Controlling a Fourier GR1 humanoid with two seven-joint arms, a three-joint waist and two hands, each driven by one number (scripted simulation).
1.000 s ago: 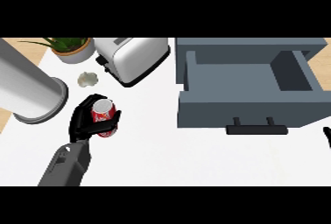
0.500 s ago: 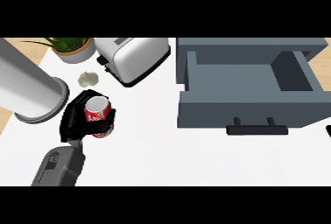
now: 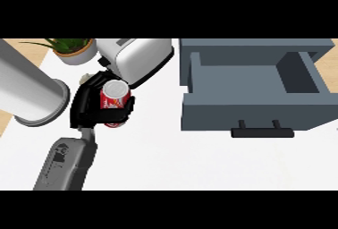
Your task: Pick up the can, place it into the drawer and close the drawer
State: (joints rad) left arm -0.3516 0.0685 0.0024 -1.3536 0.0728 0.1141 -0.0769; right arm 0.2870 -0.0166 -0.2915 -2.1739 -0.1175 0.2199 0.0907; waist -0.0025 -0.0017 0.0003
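Fingers of the left hand (image 3: 92,105) curl round the cylindrical red can (image 3: 115,96), seemingly lifted.

The can (image 3: 115,98) is red with white lettering on its side and a pale silver-grey top. The left hand (image 3: 92,105) around it is black, fingers (image 3: 125,108) included, on a mid-grey forearm (image 3: 66,162) bearing a small dark mark. The tabletop (image 3: 185,156) is white, with a strip of light wood colour at its left edge. The drawer (image 3: 254,96) is slate blue-grey inside and out, its handle (image 3: 261,132) black. The toaster (image 3: 137,58) is shiny silver-white with dark trim. The potted plant (image 3: 70,48) has green leaves in a pale grey pot. The large cylinder (image 3: 30,91) is plain light grey.
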